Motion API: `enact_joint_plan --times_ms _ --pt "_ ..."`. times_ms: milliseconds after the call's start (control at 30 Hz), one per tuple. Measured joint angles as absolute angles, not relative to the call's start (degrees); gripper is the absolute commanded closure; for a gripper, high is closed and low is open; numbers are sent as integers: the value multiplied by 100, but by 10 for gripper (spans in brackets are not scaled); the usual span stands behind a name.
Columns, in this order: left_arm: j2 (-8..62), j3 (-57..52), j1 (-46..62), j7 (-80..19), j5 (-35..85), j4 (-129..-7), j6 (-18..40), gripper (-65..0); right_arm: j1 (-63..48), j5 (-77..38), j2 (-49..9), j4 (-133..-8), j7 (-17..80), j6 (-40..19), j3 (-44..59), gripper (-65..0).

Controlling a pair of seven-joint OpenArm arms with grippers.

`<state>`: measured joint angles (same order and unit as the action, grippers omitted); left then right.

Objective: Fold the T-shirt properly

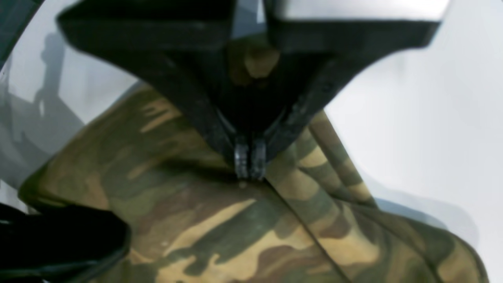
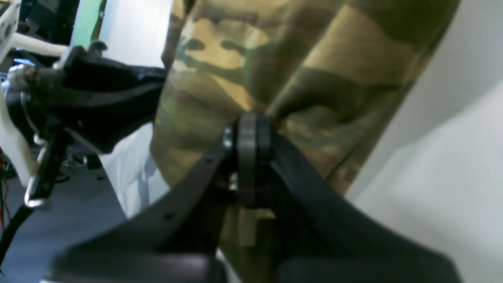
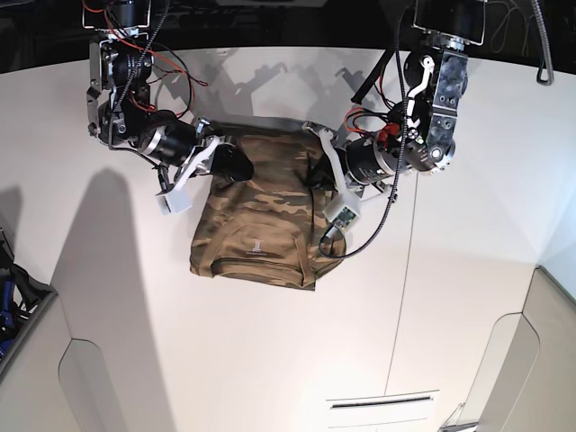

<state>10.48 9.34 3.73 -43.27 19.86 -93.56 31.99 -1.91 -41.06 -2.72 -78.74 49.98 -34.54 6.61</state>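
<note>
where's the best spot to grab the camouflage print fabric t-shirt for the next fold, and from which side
Probably the two far corners, where the camouflage print fabric T-shirt is already pinched: the left gripper and right gripper are each shut on an edge there. The shirt lies partly folded on the white table, its near edge free, so coming from the robot's side and pinching from above suits it.

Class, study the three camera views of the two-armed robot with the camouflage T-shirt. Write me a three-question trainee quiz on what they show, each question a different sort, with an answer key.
1. True or false: the left gripper is open and clear of the T-shirt.
2. The right gripper is: A) open above the cloth, B) shut on the T-shirt, C) holding a box.
3. Fill in: the T-shirt lies on a white ____.

Key: 1 false; 2 B; 3 table.
</note>
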Motion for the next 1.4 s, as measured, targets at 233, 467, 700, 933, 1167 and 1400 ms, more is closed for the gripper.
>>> enact_joint_plan --times_ms 233,467,700,933,1167,1400 --pt "1048 937 434 -4322 2025 -9360 3028 0 -189 -4101 -307 -7874 5087 -3457 661 0" --pt "1050 934 910 -4421 2038 -10451 2915 0 -327 -4530 -794 -8458 5749 -3433 674 0" --pt "1149 360 1850 -4571 2032 -11367 2936 0 -1278 -4580 -1081 -10025 5924 -3435 878 0" --pt "1146 -458 2821 -4801 2322 -12138 2961 0 -2416 -4847 -1745 -10608 6003 -3444 1199 0" --pt "1155 -829 4158 -4921 2276 -12175 2939 0 -3081 -5592 -2248 -10645 6685 -3454 1192 0" --pt "1111 -810 5531 -4921 1911 -12149 2829 0 -3854 -5898 -2851 -10645 6753 -3452 1142 0"
